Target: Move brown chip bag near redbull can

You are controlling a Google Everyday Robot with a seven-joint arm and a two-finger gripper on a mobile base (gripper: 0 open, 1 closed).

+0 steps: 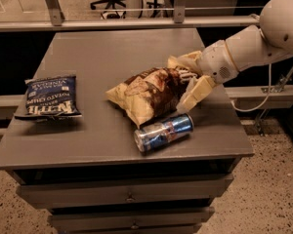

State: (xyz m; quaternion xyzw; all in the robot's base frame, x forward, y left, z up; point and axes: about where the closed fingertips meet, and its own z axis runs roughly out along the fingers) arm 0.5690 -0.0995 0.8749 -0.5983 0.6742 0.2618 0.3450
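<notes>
Camera view: the brown chip bag [149, 91] lies on the tabletop [112, 52] right beside the tipped-over redbull can [163, 132], the hand [179, 84] is spread open around its right end, so placing looks done and backing off cleanly is next.

Surface: grey drawer table [112, 48]
Left: dark blue chip bag [50, 97], flat
Centre: brown chip bag [146, 94]
Front: redbull can [163, 132], on its side
Gripper [178, 84]: at the brown bag's right end, fingers apart

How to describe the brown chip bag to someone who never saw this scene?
On the grey cabinet top, find the gripper right of the middle. The brown chip bag lies at it, behind the redbull can; unlike the blue chip bag far left, it is brown with tan edges.
</notes>
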